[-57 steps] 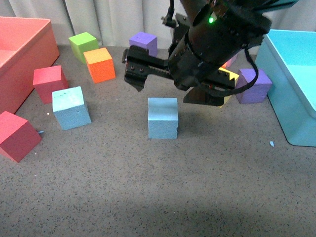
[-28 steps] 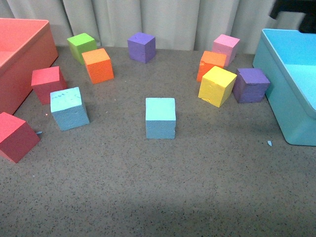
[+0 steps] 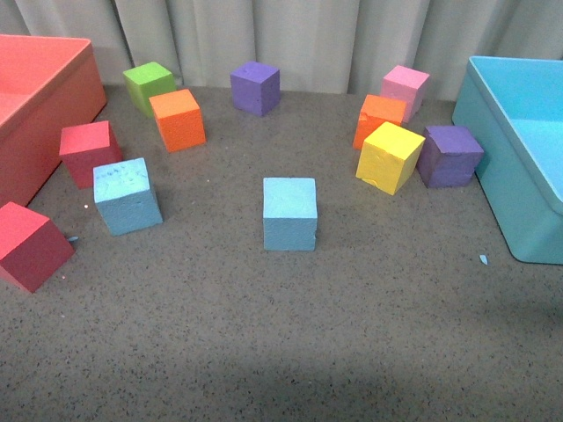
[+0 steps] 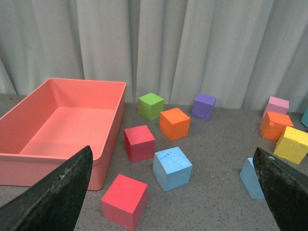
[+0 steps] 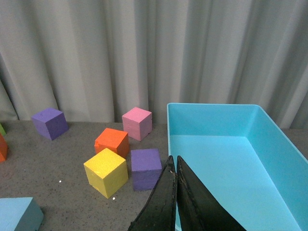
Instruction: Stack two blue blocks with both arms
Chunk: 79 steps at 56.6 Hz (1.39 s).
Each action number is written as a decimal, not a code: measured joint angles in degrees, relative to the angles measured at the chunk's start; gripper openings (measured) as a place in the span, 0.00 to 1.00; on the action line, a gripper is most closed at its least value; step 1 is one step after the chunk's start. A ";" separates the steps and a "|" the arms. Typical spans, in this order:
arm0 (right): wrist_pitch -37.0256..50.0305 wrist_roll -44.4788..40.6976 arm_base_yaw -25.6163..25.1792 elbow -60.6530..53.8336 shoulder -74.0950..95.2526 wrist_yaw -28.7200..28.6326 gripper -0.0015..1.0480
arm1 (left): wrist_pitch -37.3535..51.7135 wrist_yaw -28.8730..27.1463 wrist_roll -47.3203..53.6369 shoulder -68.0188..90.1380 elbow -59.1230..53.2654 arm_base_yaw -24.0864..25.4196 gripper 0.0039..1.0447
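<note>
A grey speckled counter (image 3: pixel 264 352) was seen, backed by a pale pleated curtain (image 3: pixel 308 35). At its left edge a salmon-red bin (image 3: pixel 62 97) was set, and at its right edge a turquoise bin (image 3: pixel 493 167); both were open at the top.

Between the bins, foam cubes of one size were scattered. The central blue block (image 3: pixel 289 213) was found upright on the counter near the middle, apart from every other cube. The left blue block (image 3: pixel 127 195), its top face dimpled, was found well apart from it towards the salmon-red bin, also flat on the counter, so that neither was stacked on the other. Just behind the left blue block a red cube (image 3: pixel 85 151) was placed, and nearer the camera a second red cube (image 3: pixel 31 244).

Along the curtain a green cube (image 3: pixel 148 84), an orange cube (image 3: pixel 177 118) and a purple cube (image 3: pixel 255 86) were ranged. Near the turquoise bin a pink cube (image 3: pixel 405 90), a second orange cube (image 3: pixel 380 116), a tilted yellow cube (image 3: pixel 390 156) and a second purple cube (image 3: pixel 449 156) were clustered closely.

In the left wrist view, the left claw (image 4: pixel 172 150) was shown with its fingers (image 4: pixel 57 192) spread wide and nothing held. In the right wrist view, the right claw (image 5: pixel 174 159) was shown pressed closed and empty, in front of the left rim of the turquoise bin.
</note>
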 joint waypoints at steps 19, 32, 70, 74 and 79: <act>-11.39 0.00 -5.66 -5.11 -16.33 -6.86 0.01 | 0.00 0.00 0.00 0.00 0.00 0.02 0.94; -21.33 0.02 -7.91 -6.86 -28.30 -7.85 0.01 | 0.00 0.00 0.00 0.00 0.00 0.02 0.94; -43.76 0.02 -7.96 -7.39 -52.41 -7.87 0.01 | 0.00 0.00 0.00 0.00 0.00 0.00 0.94; -44.96 0.02 -7.96 -7.39 -53.59 -7.87 0.01 | 0.00 -0.02 0.00 0.00 0.00 0.02 0.94; -46.60 0.02 -7.96 -7.39 -55.25 -7.87 0.01 | 0.00 -0.02 0.00 0.00 0.00 0.02 0.94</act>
